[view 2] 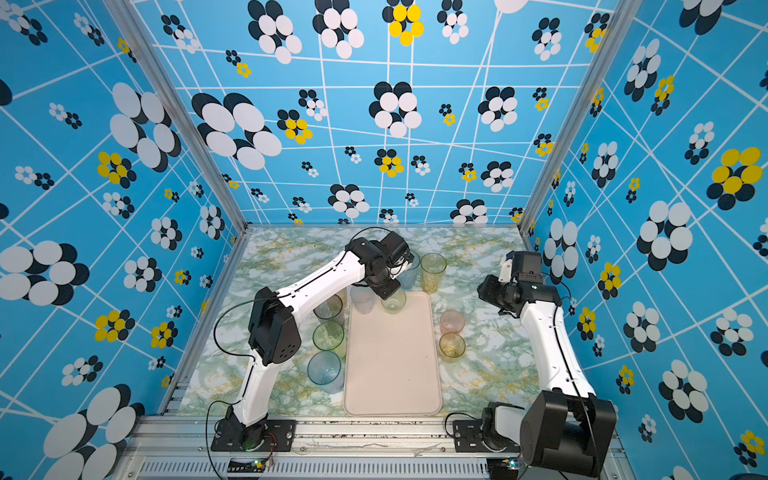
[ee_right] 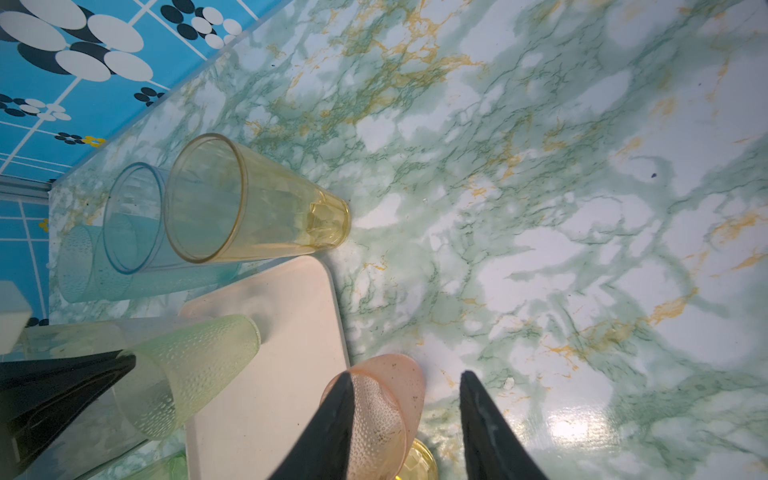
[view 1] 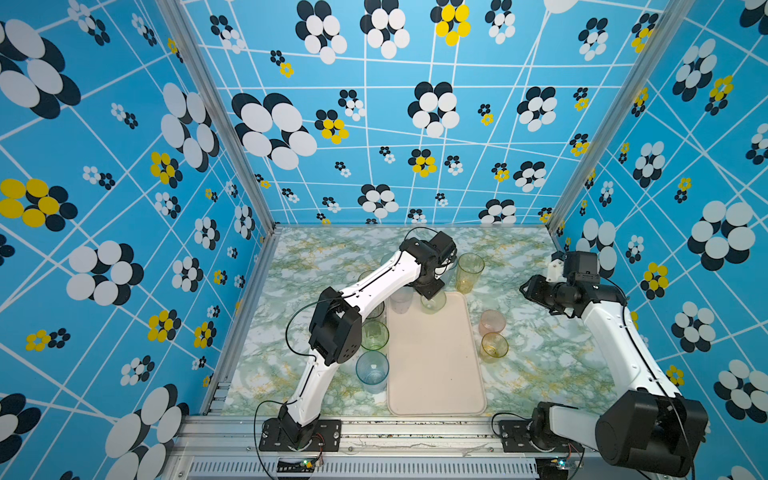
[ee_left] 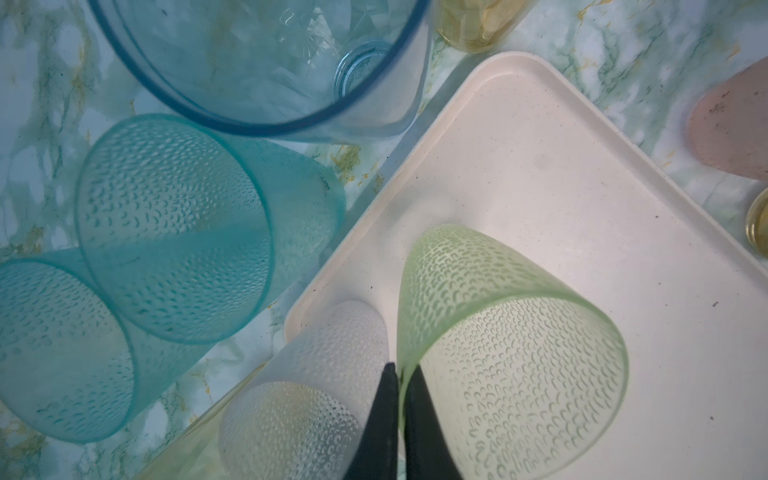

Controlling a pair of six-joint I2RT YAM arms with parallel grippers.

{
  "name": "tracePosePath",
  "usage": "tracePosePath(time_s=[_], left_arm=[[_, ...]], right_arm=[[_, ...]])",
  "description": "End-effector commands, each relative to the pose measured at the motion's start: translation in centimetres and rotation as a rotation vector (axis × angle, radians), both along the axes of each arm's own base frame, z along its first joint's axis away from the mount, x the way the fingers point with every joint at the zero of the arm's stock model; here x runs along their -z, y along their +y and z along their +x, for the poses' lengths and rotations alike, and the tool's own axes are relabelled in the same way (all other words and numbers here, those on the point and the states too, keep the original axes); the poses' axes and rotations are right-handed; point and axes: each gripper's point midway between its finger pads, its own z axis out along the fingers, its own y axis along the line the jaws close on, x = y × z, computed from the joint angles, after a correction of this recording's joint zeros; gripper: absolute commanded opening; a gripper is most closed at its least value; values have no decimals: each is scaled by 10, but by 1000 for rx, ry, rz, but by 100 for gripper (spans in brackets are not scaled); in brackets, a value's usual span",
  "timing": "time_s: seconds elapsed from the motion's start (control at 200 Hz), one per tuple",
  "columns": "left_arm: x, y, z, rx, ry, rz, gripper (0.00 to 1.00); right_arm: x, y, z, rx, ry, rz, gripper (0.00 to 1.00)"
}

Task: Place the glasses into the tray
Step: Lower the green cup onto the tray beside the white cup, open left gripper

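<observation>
In both top views the tray [view 1: 436,374] is seen lying lengthwise at the lower centre of the table [view 1: 561,353], and most of it is bare. Only a frosted green glass [view 1: 433,303] and a whitish glass [view 1: 401,300] are seen at its upper end. Both are partly covered by the left arm [view 1: 374,282], which also hides most of the glasses behind it.

In the left wrist view the left gripper [ee_left: 399,366] is seen low in the frame, pinched tight on the frosted green glass's rim. The glass's base is over one end of the tray; whether it rests there cannot be told. A pink glass [ee_left: 731,124] is cut off by the right edge and a blue glass [ee_left: 257,62] by the top edge.

In the right wrist view the right gripper [ee_right: 406,373] is seen at the bottom edge with its jaws apart and nothing clamped. The pink glass is partly masked by one finger, and little of an amber glass [ee_right: 417,463] below it can be made out.
</observation>
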Motion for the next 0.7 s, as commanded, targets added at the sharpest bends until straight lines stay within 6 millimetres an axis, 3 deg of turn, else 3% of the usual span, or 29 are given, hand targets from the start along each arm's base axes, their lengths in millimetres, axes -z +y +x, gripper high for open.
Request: tracePosePath(time_s=[0.0, 0.695], left_arm=[[3, -1, 1, 18, 27, 1, 0], [23, 4, 12, -5, 57, 4, 0]], right_arm=[[-5, 1, -2, -15, 7, -24, 44], [-5, 1, -4, -20, 19, -41, 44]])
